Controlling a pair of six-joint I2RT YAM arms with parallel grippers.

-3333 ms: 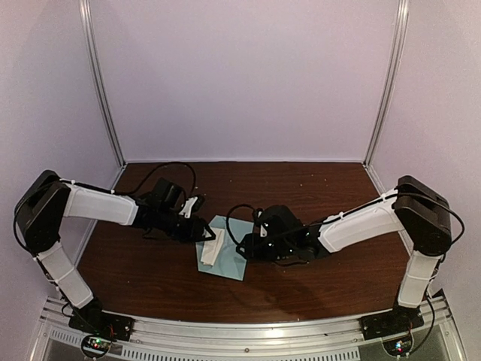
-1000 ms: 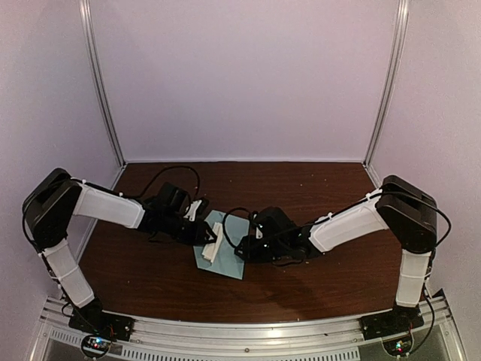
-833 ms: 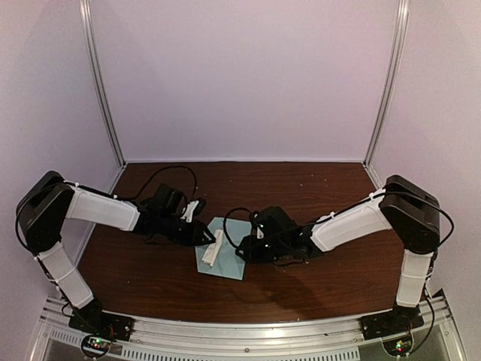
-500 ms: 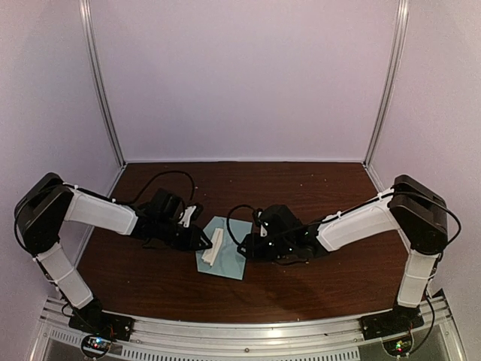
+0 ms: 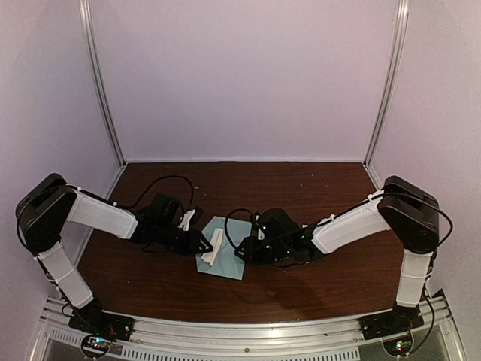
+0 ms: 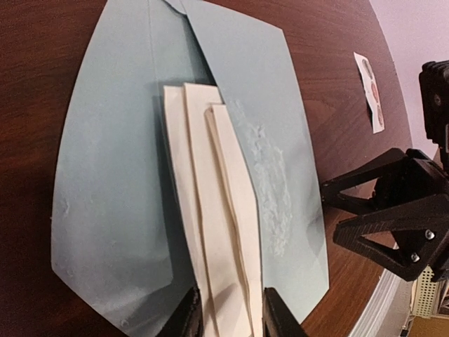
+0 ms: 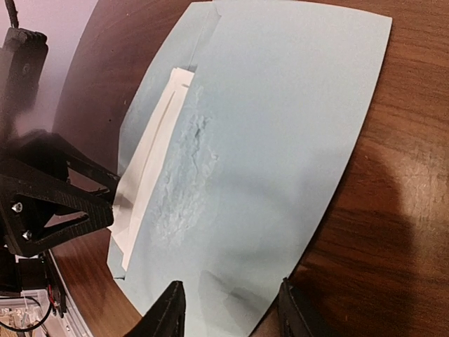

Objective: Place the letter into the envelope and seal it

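Note:
The light blue envelope [image 5: 228, 259] lies flat on the table with its flap open; it also shows in the left wrist view [image 6: 112, 175] and the right wrist view [image 7: 280, 119]. The cream letter [image 6: 217, 232], folded into a narrow strip, lies along the pocket's opening with one long edge tucked under the pocket's edge [image 7: 151, 161]. My left gripper [image 6: 230, 319] is part open around the letter's near end. My right gripper [image 7: 230, 312] is open, its fingertips spread over the envelope's opposite edge. In the top view the left gripper [image 5: 201, 242] and right gripper [image 5: 244, 252] face each other across the envelope.
A small white sticker strip [image 6: 369, 91] with reddish dots lies on the dark wood table [image 5: 316, 188] beyond the envelope. White walls and metal posts close the back and sides. Cables hang off both wrists.
My left gripper has drawn back a little to the left and lower. The right gripper stays at the envelope's right edge.

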